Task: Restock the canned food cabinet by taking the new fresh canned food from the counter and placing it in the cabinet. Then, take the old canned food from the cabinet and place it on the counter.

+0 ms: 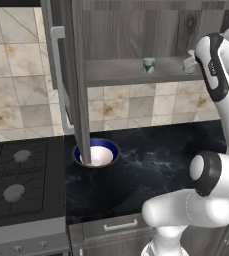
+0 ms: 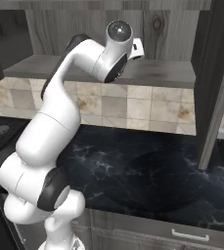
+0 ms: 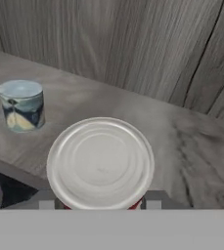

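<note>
Gripper (image 3: 100,207) fingers sit on either side of the new fresh canned food (image 3: 100,163), apparently gripping it just above the cabinet (image 1: 136,70) shelf. It looks rigid, smooth and fairly light, best held across its round sides. The old canned food (image 3: 21,105) stands apart on the shelf. No label writing is readable.
</note>
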Controlling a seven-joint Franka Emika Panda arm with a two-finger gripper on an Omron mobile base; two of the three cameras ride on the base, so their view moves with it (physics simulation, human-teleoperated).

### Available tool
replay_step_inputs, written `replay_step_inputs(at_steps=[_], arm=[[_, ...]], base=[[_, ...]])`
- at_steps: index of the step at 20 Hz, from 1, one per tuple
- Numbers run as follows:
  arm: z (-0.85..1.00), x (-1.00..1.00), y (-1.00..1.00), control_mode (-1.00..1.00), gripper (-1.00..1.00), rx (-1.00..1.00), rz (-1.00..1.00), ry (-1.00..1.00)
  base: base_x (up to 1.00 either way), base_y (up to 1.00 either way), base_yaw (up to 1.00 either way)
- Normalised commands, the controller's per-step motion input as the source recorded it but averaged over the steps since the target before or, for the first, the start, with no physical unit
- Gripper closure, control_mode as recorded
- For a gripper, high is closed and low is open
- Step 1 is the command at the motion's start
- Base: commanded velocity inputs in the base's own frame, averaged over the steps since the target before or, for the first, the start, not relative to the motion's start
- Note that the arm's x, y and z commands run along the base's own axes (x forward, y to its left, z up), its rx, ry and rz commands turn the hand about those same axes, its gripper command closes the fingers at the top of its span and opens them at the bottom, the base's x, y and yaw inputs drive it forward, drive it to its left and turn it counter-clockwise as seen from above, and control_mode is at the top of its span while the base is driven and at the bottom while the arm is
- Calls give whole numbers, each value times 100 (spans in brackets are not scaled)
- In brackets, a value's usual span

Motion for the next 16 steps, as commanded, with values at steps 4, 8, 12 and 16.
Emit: replay_step_inputs(at_steps=[4, 8, 12, 16], arm=[[-30, 60, 0, -100, 100, 0, -4, 3], [-7, 59, 0, -100, 100, 0, -4, 0], [-8, 51, -2, -100, 100, 0, -5, 0], [-21, 38, -7, -100, 100, 0, -5, 0]], base=[[0, 0, 0], [0, 0, 0], [0, 0, 0], [0, 0, 0]])
